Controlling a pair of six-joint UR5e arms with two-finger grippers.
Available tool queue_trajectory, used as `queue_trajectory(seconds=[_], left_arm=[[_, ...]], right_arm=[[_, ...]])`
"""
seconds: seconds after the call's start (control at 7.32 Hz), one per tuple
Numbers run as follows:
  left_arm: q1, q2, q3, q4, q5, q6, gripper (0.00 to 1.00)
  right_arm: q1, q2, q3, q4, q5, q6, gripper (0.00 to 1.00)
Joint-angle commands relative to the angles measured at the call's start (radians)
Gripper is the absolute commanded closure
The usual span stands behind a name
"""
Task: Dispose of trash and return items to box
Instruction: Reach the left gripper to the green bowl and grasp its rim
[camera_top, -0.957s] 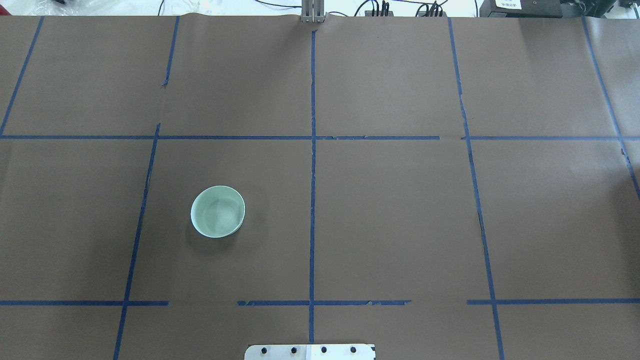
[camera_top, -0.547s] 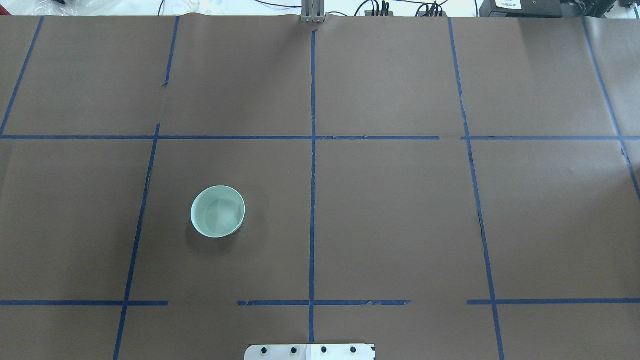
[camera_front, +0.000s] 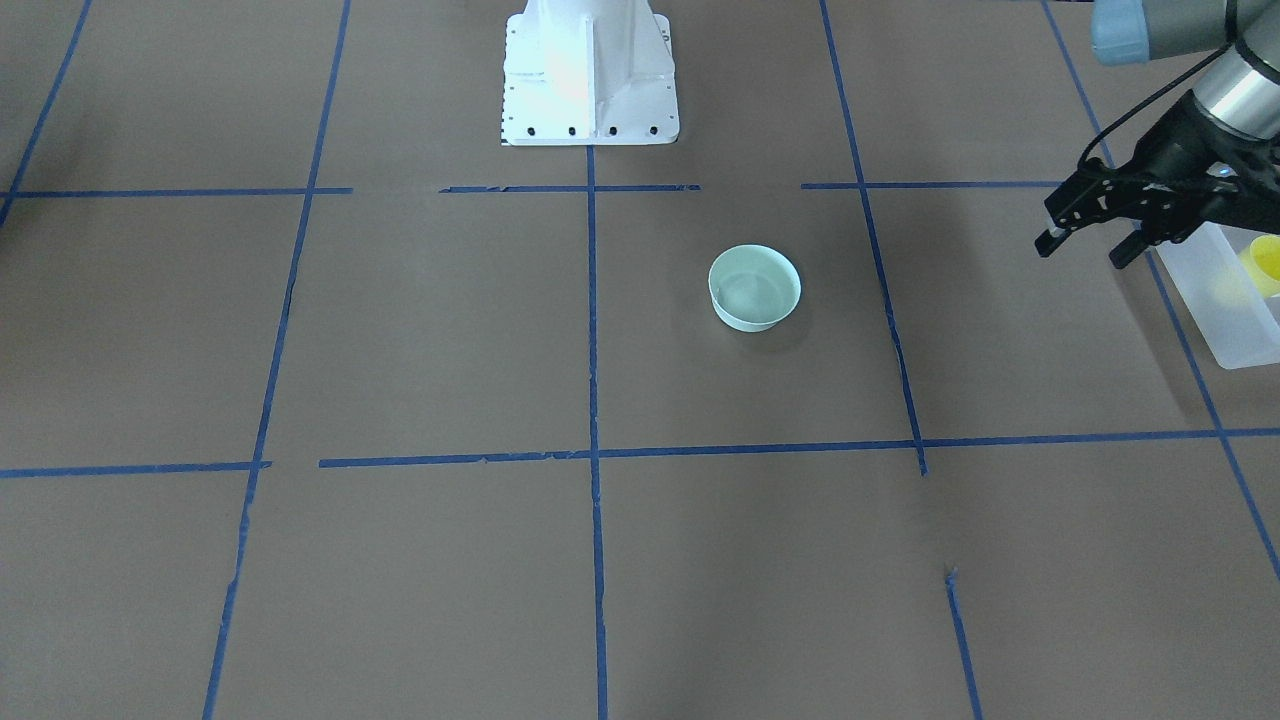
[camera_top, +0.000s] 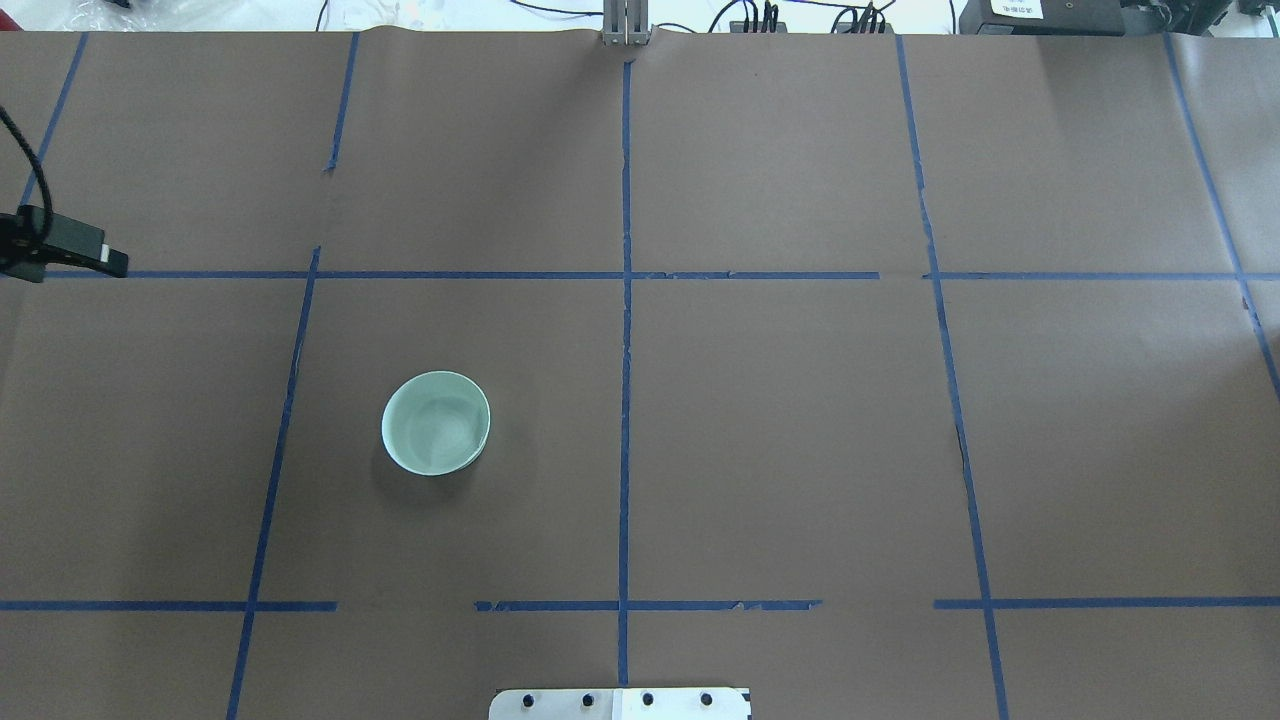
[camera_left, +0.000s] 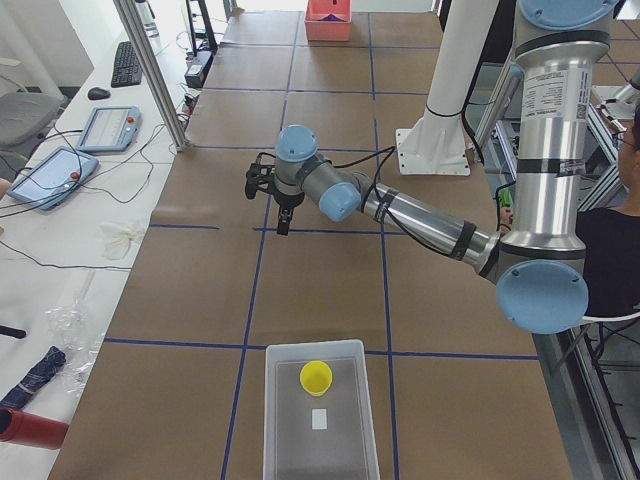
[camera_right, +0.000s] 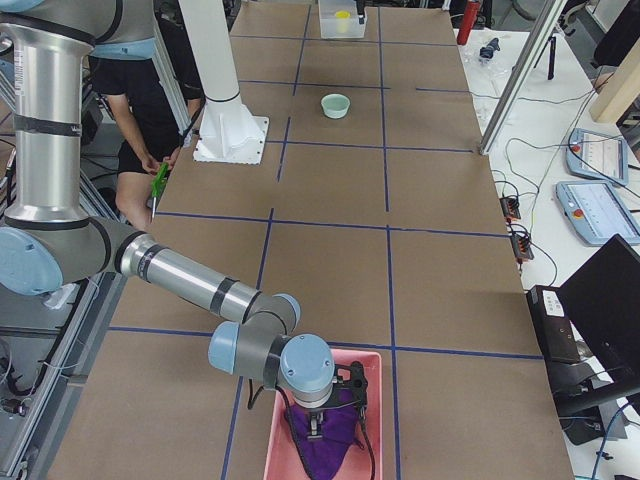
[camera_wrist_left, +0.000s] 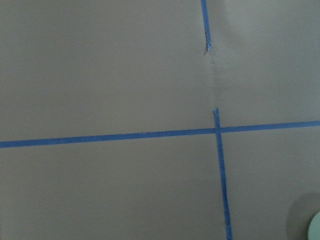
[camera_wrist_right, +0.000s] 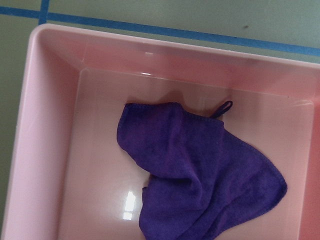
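Note:
The pale mint-green bowl (camera_front: 755, 290) stands upright and empty on the brown table, left of centre in the overhead view (camera_top: 436, 423). The yellow cup (camera_left: 316, 377) stands inside the frosted-white box (camera_left: 278, 420) at the table's left end. My left gripper (camera_front: 1083, 250) is open and empty. It hangs above the table between the box (camera_front: 1225, 310) and the bowl, well apart from the bowl. My right gripper (camera_right: 330, 420) hangs over a pink bin at the far right end. It is opening.
The pink bin (camera_wrist_right: 50, 125) holds a crumpled purple cloth (camera_wrist_right: 200, 170). The white robot base (camera_front: 590, 70) stands at the table's near-robot edge. Blue tape lines cross the brown paper. A person sits behind the robot in the side views.
One finger of my left gripper has come into the overhead view at the left edge. The bowl has not moved.

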Motion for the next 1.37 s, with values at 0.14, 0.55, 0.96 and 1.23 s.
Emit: queue_trajectory(seconds=[0.14,0.55,0.96,1.23], left_arm=[[0.297,-0.112,0.0,0.001,0.203,-0.344,0.0],[0.444,-0.176,0.075,0.001,0.314,-0.493,0.0],[0.526,-0.245,0.205,0.0,0.375,-0.543,0.04],[0.538,-0.244,0.214,0.0,0.377,-0.543,0.46]], right_arm=[[-0.005,-0.001,0.044,0.005,0.073,0.092,0.0],[-0.118,0.0,0.217,-0.001,0.114,0.383,0.0],[-0.209,0.006,0.312,-0.001,0.141,0.545,0.0],[-0.224,0.008,0.318,0.001,0.141,0.571,0.0]])
